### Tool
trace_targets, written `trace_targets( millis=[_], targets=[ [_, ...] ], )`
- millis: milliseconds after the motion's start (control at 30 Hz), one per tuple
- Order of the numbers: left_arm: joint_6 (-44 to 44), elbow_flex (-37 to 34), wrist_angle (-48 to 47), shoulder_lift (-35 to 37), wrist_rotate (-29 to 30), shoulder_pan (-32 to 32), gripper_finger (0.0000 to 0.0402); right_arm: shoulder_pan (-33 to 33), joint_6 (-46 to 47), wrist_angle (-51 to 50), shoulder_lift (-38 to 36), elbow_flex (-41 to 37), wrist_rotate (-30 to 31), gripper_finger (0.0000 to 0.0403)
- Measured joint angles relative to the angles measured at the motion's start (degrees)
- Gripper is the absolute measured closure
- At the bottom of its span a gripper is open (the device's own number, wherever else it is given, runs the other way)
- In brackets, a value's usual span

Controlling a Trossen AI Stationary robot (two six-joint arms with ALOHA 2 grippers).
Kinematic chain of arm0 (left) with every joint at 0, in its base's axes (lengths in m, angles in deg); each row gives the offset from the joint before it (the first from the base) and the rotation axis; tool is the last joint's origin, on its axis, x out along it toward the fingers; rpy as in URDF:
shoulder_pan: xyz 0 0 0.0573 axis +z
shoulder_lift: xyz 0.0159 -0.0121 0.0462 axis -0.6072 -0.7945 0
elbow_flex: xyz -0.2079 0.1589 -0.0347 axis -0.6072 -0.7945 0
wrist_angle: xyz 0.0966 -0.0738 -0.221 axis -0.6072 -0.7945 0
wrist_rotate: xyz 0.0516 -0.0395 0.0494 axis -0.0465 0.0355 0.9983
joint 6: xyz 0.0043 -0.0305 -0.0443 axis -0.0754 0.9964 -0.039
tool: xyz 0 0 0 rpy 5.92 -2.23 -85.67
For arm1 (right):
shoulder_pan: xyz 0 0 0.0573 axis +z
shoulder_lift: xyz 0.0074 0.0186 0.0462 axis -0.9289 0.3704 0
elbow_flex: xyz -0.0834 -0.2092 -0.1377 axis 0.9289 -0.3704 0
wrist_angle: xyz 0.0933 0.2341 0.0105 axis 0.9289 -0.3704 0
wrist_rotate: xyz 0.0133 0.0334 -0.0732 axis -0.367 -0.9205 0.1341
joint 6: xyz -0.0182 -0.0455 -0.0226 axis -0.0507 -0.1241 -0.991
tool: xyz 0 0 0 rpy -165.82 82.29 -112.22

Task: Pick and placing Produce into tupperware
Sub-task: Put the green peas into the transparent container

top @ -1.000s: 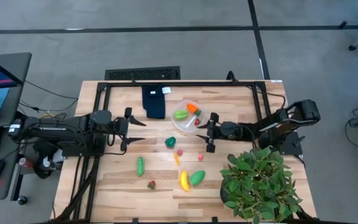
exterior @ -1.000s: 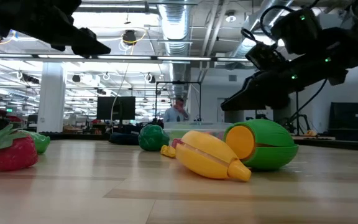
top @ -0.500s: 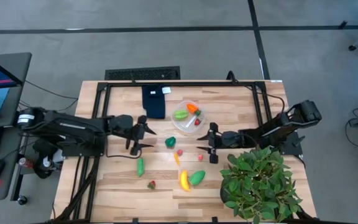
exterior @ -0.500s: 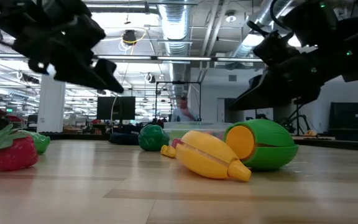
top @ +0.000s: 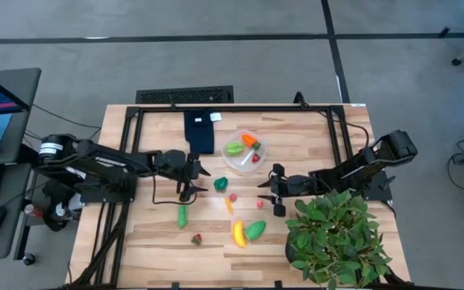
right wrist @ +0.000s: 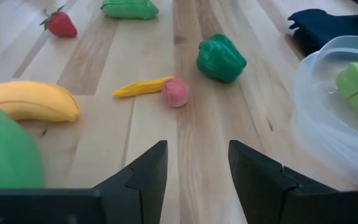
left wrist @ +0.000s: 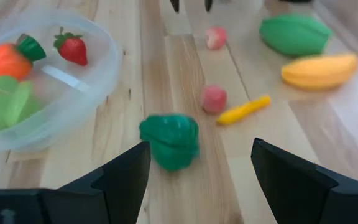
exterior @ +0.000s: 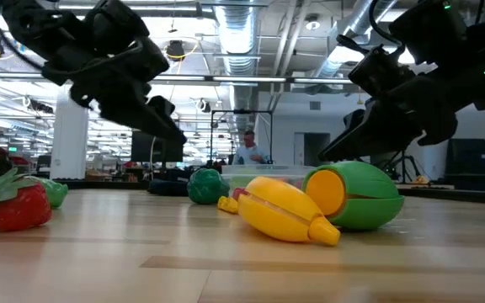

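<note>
The left arm has pushed inward since the earlier frames: the left gripper (top: 188, 179) now hangs empty, fingers spread wide, just short of the dark green toy pepper (left wrist: 169, 140), lined up for a grab, I'd judge. Nearby, the right gripper (top: 277, 192) is likewise parted and empty, facing a small pink fruit (right wrist: 175, 93). Farther off, the round clear plastic tupperware (top: 258, 145) holds an orange carrot (top: 250, 140), a light green piece (top: 234, 149) and a red strawberry (top: 254, 158), while other produce lies loose on the table.
</note>
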Motion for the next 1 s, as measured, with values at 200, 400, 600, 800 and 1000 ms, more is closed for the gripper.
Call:
trace_targets(
  millis=[200, 400, 600, 800, 1000],
  targets=[
    [6.77, 1.66, -0.08, -3.97, 5.65, -0.87, 0.0132, 0.0, 0.18, -0.63, 0.0, 0.0, 0.0, 0.0241],
    [7.39, 1.64, 0.39, -9.34, 17.55, -4.29, 0.0132, 0.0, 0.38, -2.66, 0.0, 0.0, 0.0, 0.0241],
    [11.31, 1.63, 1.65, -10.85, 18.27, -6.06, 0.0132, 0.0, 0.78, -3.57, 0.0, 0.0, 0.0, 0.0242],
    [15.75, 1.62, 2.13, -10.85, 17.95, -6.14, 0.0132, 0.0, 1.0, -3.52, 0.0, 0.0, 0.0, 0.0248],
    [18.75, 1.62, 2.08, -10.85, 17.62, -6.14, 0.0132, -0.02, 1.71, -3.47, 0.0, 0.0, -0.02, 0.025]
  ],
)
